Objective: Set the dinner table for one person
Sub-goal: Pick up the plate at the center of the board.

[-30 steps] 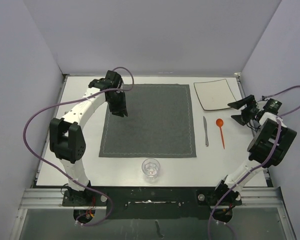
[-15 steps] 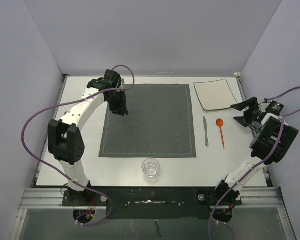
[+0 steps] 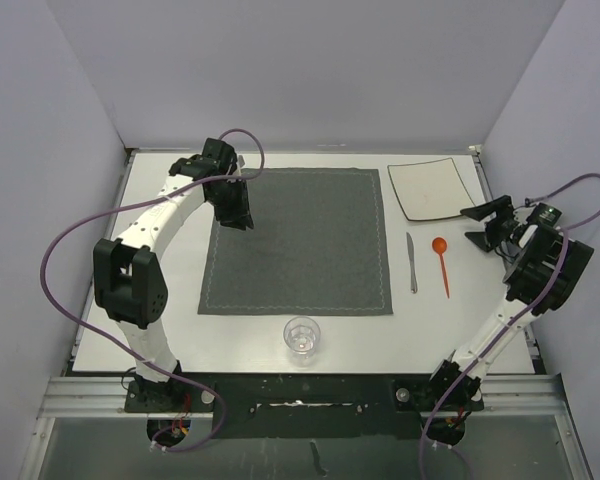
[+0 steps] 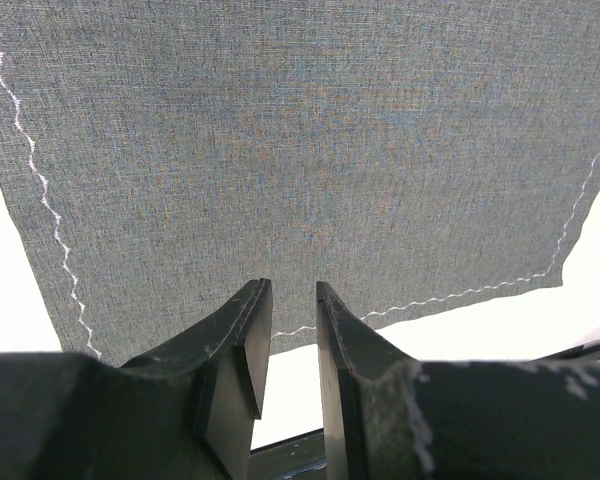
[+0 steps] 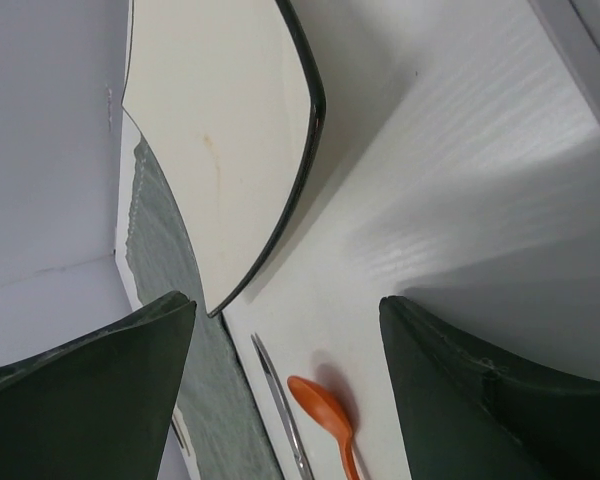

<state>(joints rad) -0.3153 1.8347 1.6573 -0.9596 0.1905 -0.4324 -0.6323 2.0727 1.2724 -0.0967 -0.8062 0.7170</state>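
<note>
From above, the left hand [image 3: 240, 222] hides a patch of placemat [image 3: 300, 250]; the right wrist view cuts spoon [image 5: 323, 398] and knife [image 5: 280, 405] at its bottom edge.

Your left arm [image 3: 170, 213] and right arm [image 3: 492, 331] are built of white tubular links joined by chunky black joint housings. A purple cable [image 3: 46, 266] loops loosely along each one. Each stands on a black base [image 3: 152, 396]. Your left gripper [image 4: 292, 290] has matte black fingers flecked with pale scuffs.

Robotics lab test cell, plain partition walls [image 3: 280, 70] around white dinner table [image 3: 430, 330], aluminium mounting rail [image 3: 90, 392], looping purple cables [image 3: 46, 268]
</note>
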